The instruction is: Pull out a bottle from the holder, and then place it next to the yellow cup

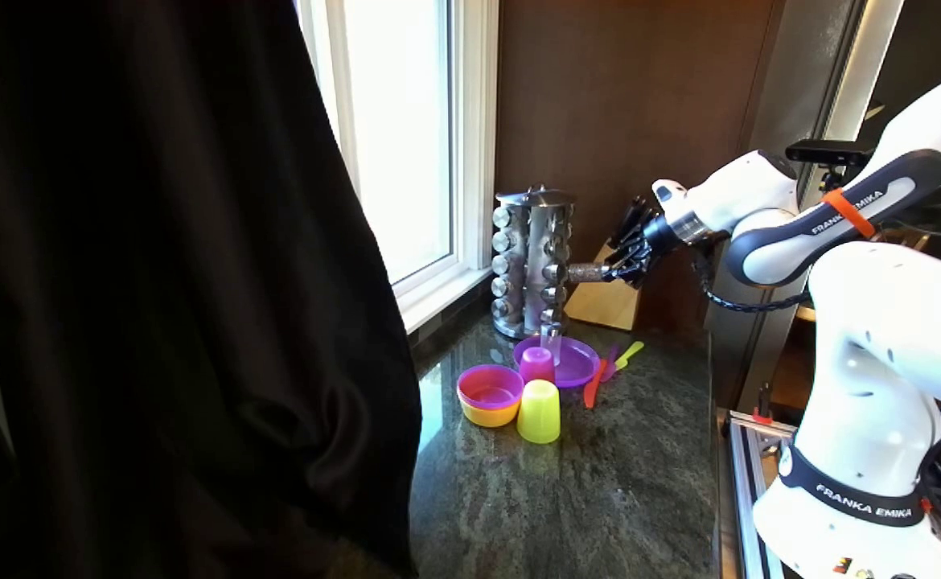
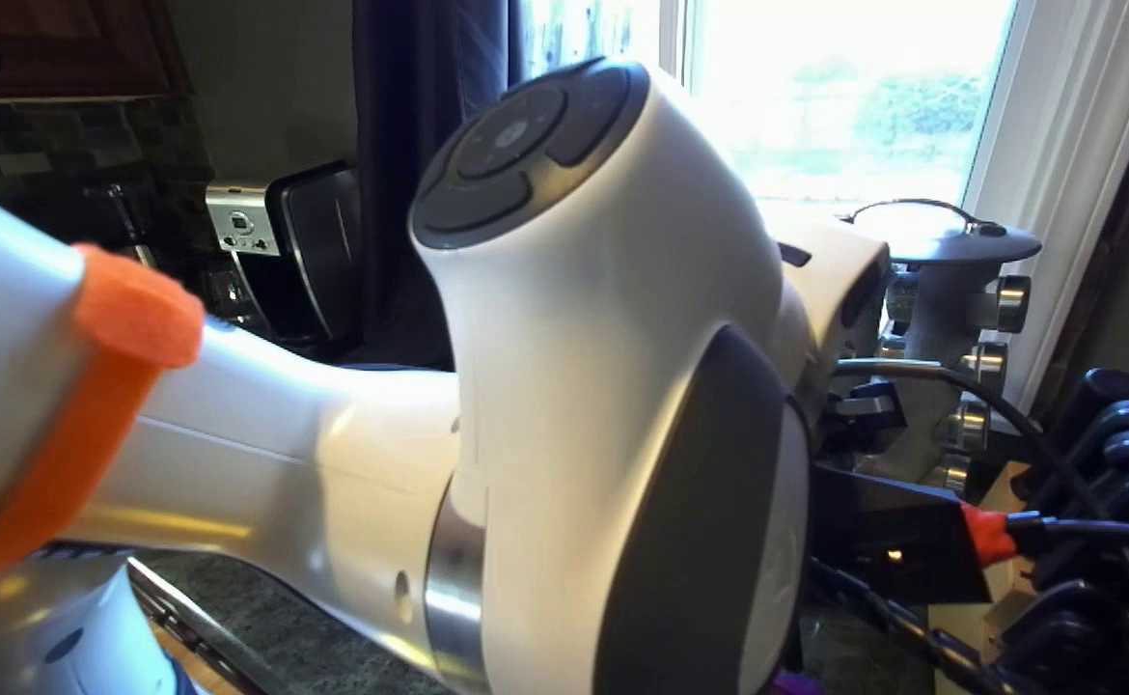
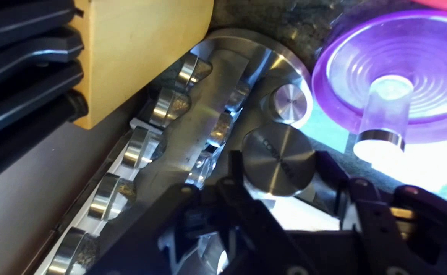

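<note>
The holder (image 1: 549,241) is a tall silvery rack with tiers of capped glass jars; it also shows in the wrist view (image 3: 193,133) and partly in an exterior view (image 2: 950,319). My gripper (image 1: 609,273) is beside it. In the wrist view its fingers (image 3: 279,158) press on both sides of the round metal cap of a bottle (image 3: 279,159). That bottle (image 1: 585,273) lies sideways, brown contents showing, and sticks out from the holder; whether its far end is still inside is unclear. The yellow cup (image 1: 539,412) stands upside down on the counter, in front of the holder.
A clear capped jar (image 1: 551,344) stands on a purple plate (image 1: 587,371). A pink cup (image 1: 537,364), stacked bowls (image 1: 490,408) and plastic cutlery (image 1: 595,384) are near it. A wooden knife block (image 1: 603,305) is beside the holder. A window (image 1: 398,137) and dark curtain (image 1: 221,281) border the counter.
</note>
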Robot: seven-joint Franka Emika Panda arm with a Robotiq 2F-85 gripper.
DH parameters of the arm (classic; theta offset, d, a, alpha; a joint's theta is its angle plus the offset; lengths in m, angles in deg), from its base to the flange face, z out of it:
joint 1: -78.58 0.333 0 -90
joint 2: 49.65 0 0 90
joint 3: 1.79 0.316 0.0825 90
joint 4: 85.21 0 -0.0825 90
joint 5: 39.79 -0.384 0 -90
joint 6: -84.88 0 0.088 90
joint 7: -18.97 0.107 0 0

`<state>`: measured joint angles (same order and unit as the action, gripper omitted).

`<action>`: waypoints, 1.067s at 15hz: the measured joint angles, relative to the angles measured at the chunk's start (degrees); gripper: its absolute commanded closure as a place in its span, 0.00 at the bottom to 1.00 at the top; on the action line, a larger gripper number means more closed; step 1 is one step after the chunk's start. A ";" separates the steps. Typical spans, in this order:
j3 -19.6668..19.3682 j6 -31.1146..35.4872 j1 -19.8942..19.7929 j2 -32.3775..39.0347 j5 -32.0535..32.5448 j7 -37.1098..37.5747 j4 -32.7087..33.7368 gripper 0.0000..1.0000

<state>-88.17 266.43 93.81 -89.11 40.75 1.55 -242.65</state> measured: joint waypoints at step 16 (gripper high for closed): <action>5.91 -26.42 0.52 -2.88 -6.77 -11.69 -0.02 0.76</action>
<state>-82.26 240.01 94.33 -92.00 33.98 -10.14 -242.67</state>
